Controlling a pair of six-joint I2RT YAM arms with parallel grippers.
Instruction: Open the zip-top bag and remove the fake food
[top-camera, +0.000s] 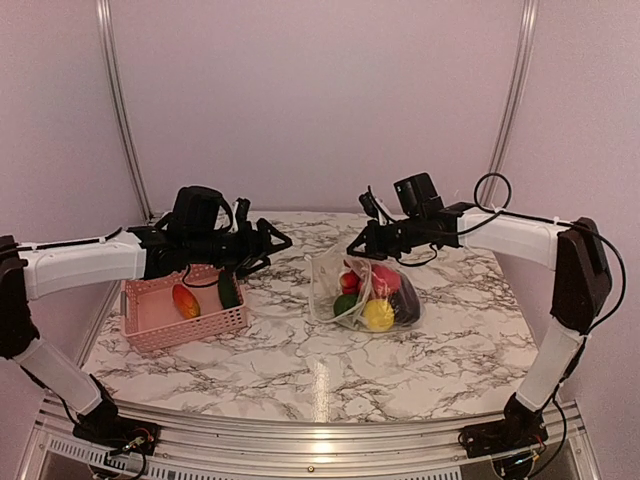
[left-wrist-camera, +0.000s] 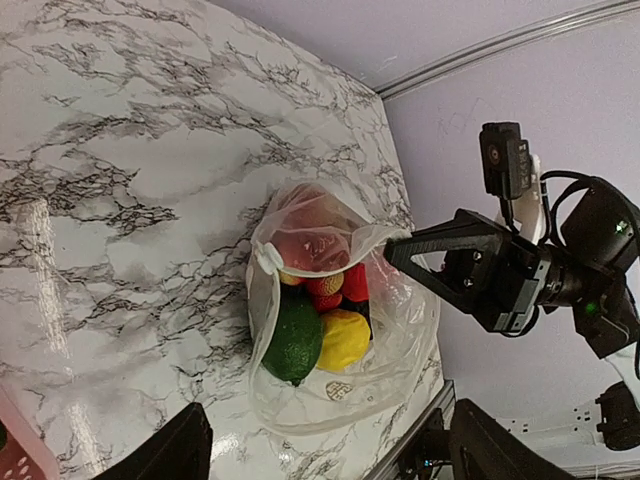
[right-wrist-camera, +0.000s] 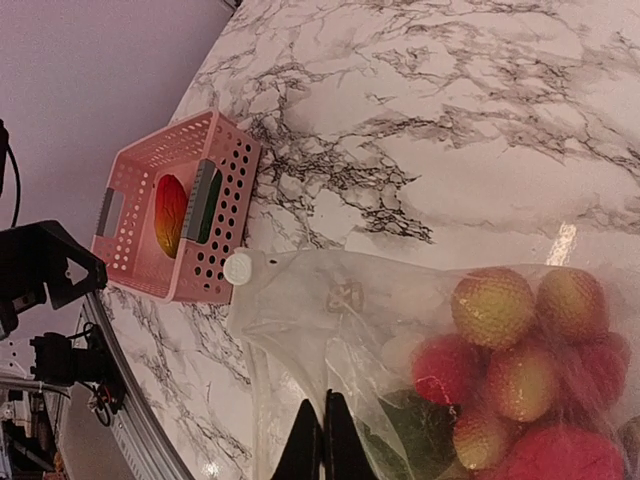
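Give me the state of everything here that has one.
bag, mouth looks open, pinched at its rim, food inside
food, mostly in the bag; two pieces in the basket
basket, upright, holding two pieces
left end effector, open, empty
right end effector, shut on bag

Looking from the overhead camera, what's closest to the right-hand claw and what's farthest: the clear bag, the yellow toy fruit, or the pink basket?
1. The zip-top bag, its edge pinched in the right gripper.
2. The yellow toy fruit, inside the bag, toward the table's near edge.
3. The pink basket, far left.
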